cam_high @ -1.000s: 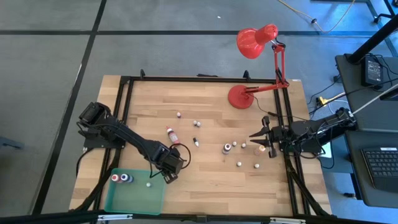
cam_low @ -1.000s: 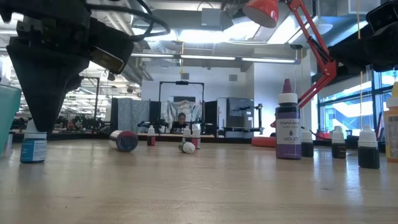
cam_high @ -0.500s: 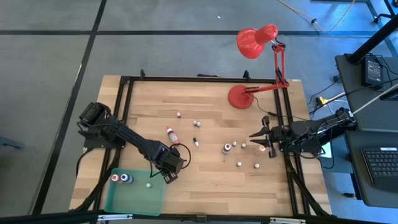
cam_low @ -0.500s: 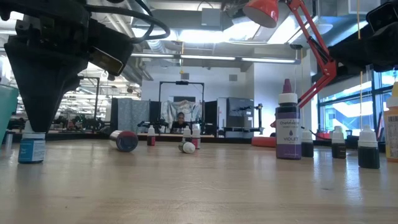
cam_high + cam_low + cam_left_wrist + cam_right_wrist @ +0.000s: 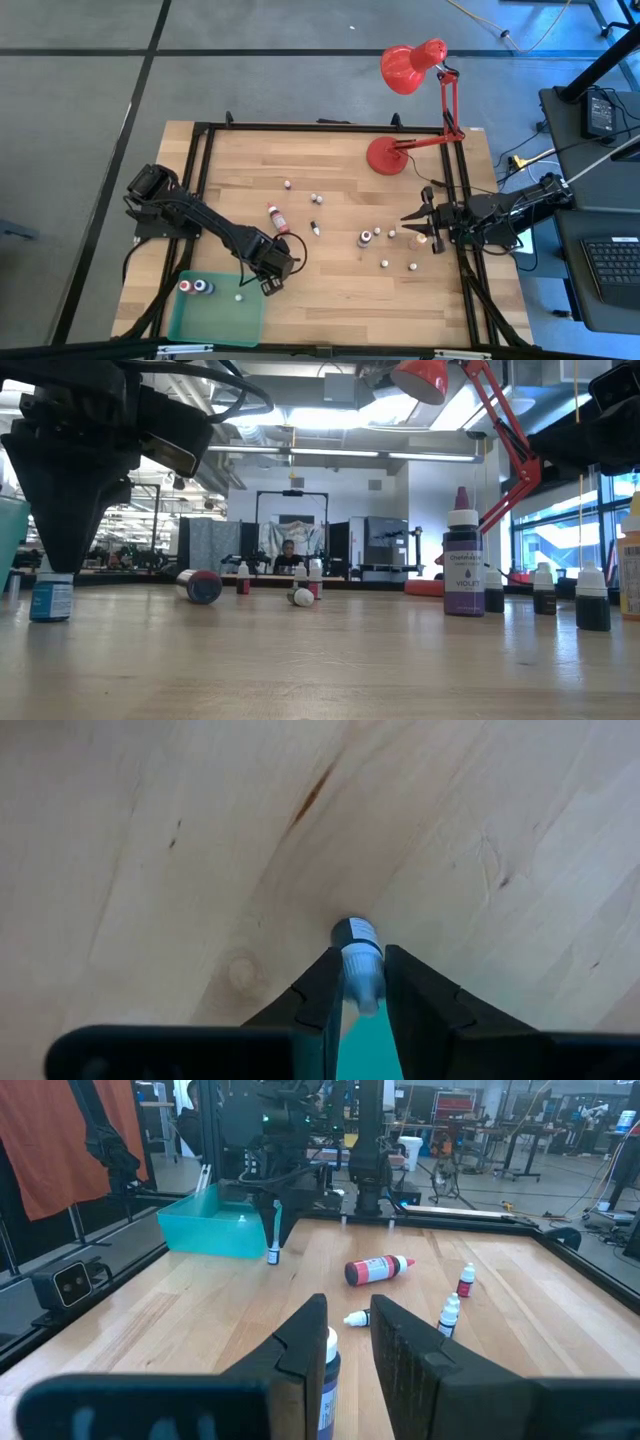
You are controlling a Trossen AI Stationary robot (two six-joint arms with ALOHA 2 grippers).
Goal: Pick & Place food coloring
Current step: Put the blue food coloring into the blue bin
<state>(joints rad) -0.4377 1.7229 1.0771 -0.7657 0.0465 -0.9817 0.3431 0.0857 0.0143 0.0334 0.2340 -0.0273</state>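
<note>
Left claw (image 5: 362,982) down at the near left of the surface (image 5: 330,160), just beside the green tray (image 5: 215,320). Closed tight on a tiny blue bottle (image 5: 358,948) standing on the wood. Grabbing step, by the look of it. Next: lift up, move over the tray, let go. Right claw (image 5: 348,1342) waiting at the right, part open and empty, a violet bottle (image 5: 328,1370) in front of its fingers.

The left gripper (image 5: 360,982) has squeezed its jaws shut on a little blue bottle (image 5: 358,952) at the lower left of the bench.
</note>
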